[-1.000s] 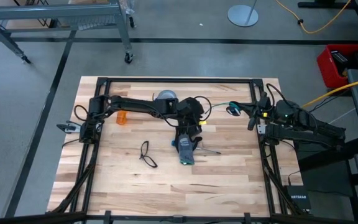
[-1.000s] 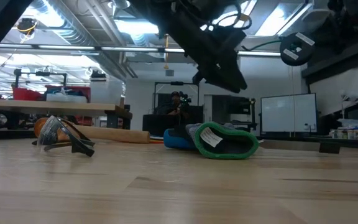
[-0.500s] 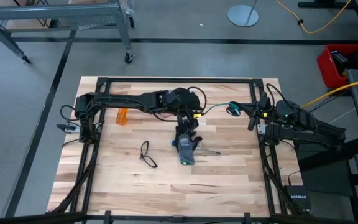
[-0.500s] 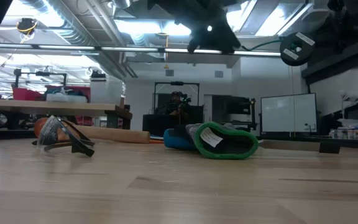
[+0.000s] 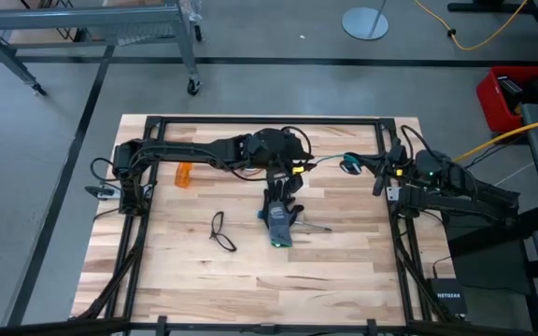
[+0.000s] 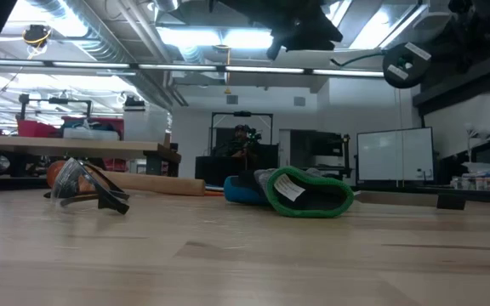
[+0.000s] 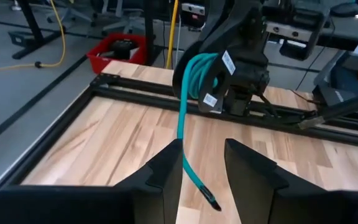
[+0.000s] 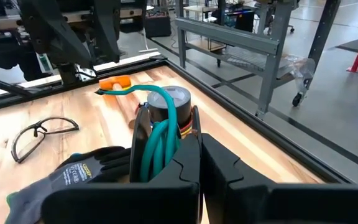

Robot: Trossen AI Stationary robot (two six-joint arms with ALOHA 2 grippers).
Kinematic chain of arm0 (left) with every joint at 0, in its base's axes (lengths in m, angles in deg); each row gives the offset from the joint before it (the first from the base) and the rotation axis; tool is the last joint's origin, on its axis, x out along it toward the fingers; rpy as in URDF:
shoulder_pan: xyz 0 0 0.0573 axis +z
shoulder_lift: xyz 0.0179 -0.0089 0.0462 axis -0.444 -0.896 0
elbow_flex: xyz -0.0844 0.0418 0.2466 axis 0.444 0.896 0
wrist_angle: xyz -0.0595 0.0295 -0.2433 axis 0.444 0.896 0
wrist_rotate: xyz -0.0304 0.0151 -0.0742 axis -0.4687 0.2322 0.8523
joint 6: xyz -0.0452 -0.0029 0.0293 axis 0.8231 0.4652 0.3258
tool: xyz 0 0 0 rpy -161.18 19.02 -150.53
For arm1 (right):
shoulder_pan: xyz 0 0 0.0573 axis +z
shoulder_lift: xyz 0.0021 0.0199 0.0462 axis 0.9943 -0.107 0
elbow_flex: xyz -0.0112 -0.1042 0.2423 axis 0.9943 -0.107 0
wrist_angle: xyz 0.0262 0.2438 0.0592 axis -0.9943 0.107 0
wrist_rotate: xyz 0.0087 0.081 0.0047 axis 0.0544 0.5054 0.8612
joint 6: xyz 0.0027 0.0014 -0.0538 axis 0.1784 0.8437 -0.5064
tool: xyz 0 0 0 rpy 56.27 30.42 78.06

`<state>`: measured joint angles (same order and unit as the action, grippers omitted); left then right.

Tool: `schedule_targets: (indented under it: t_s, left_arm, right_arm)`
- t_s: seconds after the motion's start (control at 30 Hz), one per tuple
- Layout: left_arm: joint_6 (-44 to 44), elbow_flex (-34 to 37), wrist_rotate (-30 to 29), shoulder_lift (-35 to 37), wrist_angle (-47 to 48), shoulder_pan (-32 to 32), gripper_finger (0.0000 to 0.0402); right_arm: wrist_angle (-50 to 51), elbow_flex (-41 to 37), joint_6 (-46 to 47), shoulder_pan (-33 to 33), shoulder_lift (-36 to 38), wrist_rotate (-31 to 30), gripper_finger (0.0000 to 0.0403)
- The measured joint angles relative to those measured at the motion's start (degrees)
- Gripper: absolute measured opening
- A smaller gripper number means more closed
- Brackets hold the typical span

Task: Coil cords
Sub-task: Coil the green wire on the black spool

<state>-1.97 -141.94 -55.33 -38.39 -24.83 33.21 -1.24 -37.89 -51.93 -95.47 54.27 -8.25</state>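
— Cord [image 7: 196,73]: where does it sit?
— The teal length is wound into a coil, up off the worktop [image 5: 204,280] near its far right side. The right pincer [image 8: 201,142] is clamped on that coil, which shows as a small dark bundle [image 5: 348,165] from above.

— And the free end?
— It runs from the coil down toward the left pincer [image 7: 204,147]. That one's fingers [image 7: 166,165] stand apart, with the cord passing through the gap against one of them. The dark tip hangs just below.

— Is the left arm in the way of anything?
— It reaches across the far half of the worktop, its pincer [image 5: 292,173] raised just beyond the glove.

— What lies around?
— The work glove [image 5: 278,224] is flat in the middle, green cuff toward the near edge [image 6: 309,194]. A pair of safety glasses [image 5: 219,231] lies well apart to its left. A small orange piece [image 5: 185,175] rests at the far left. The right wrist view shows a grey tape roll [image 8: 169,98] standing behind the coil.

— Anyone about?
— A person [image 6: 243,140] far back in the room.
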Motion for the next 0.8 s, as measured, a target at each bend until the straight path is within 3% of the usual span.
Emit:
schedule_targets:
  t_s: [0.8]
  left_arm:
    - [-0.4,0.0,-0.4,-0.4,-0.5,0.0,0.0111]
  right_arm:
    - [-3.7,0.0,1.4,0.0,0.0,0.9,0.0001]
